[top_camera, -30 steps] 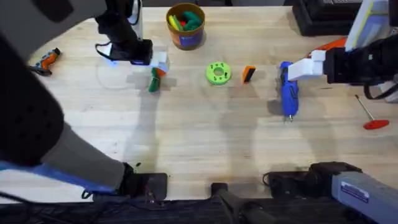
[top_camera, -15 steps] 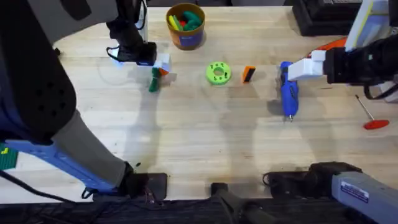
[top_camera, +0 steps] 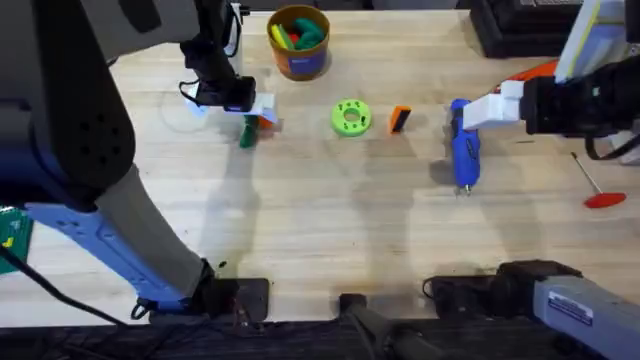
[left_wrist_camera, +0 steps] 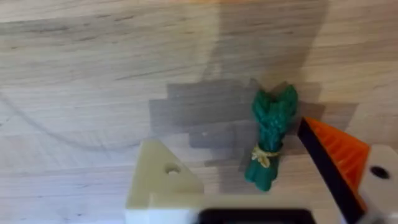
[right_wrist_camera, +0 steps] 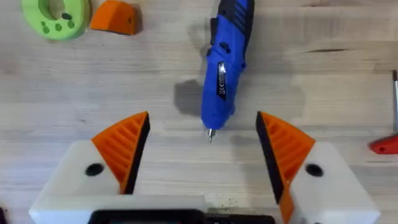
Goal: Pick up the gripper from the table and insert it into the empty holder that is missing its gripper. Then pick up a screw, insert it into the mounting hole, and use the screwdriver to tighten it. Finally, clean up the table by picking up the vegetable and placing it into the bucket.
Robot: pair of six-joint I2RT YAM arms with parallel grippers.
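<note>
A pale wooden table carries everything. At its far edge the bucket holds colourful toys. The left gripper, spread wide and empty, straddles the vegetable. The right gripper, wide open, hangs over the screwdriver.

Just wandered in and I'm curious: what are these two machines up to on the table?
The left claw, missing one orange tip, is open around the toy vegetable on the table. The right claw hangs open above the blue screwdriver. The loose orange gripper tip lies beside a green disc, unmounted.
</note>
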